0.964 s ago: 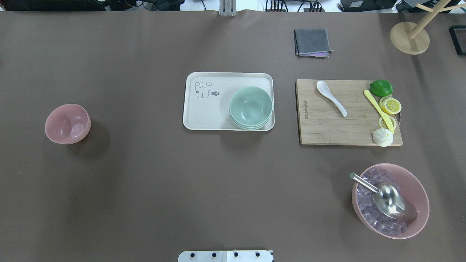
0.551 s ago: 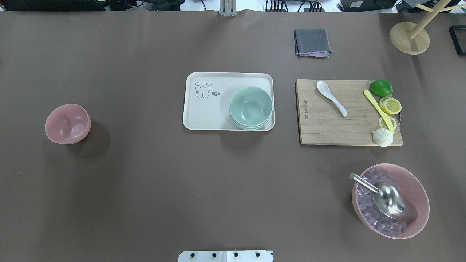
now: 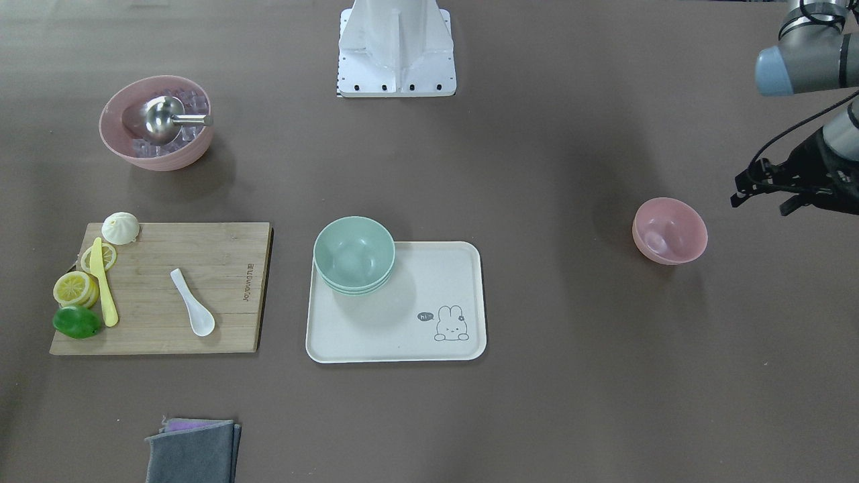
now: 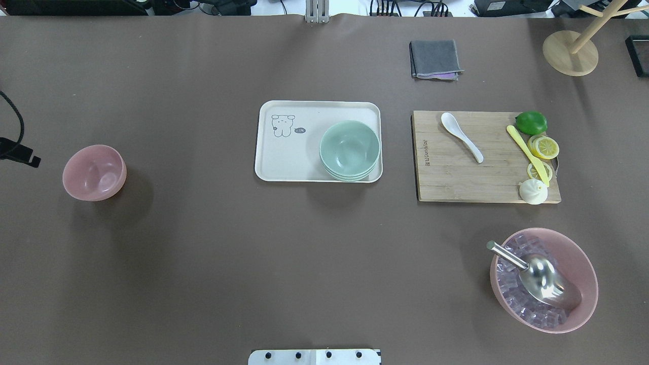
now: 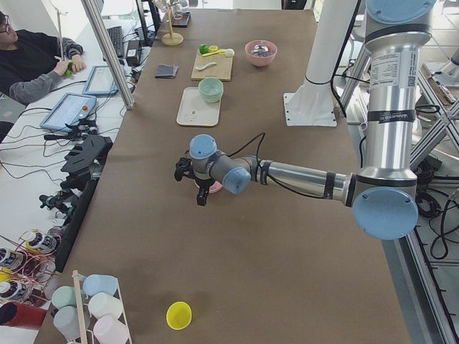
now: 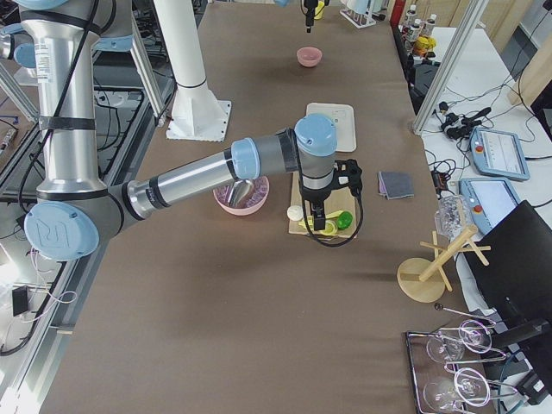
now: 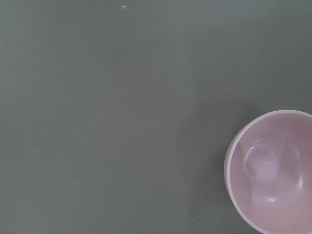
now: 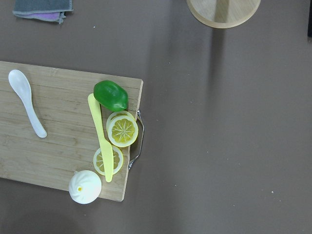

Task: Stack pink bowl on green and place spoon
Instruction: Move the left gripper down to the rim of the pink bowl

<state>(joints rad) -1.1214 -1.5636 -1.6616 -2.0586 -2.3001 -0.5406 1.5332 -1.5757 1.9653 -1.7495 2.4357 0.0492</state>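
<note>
The small pink bowl (image 4: 94,172) stands empty on the table's left side; it also shows in the front view (image 3: 670,230) and at the lower right of the left wrist view (image 7: 273,170). A stack of green bowls (image 4: 350,149) sits on the white tray (image 4: 289,162). A white spoon (image 4: 460,136) lies on the wooden cutting board (image 4: 456,182). My left gripper (image 3: 762,201) hovers just outboard of the pink bowl, fingers apart and empty. My right gripper (image 6: 317,220) hangs over the board's lemon end; it is open.
The board also holds a lime (image 4: 531,122), lemon slices (image 4: 543,147), a yellow knife (image 4: 527,153) and a bun (image 4: 533,191). A large pink bowl (image 4: 583,258) with ice and a metal scoop is front right. A grey cloth (image 4: 435,59) and wooden stand (image 4: 570,53) sit far back.
Part of my left gripper and its cable have come into the overhead view at the left edge, beside the pink bowl. Nothing on the table has moved.
</note>
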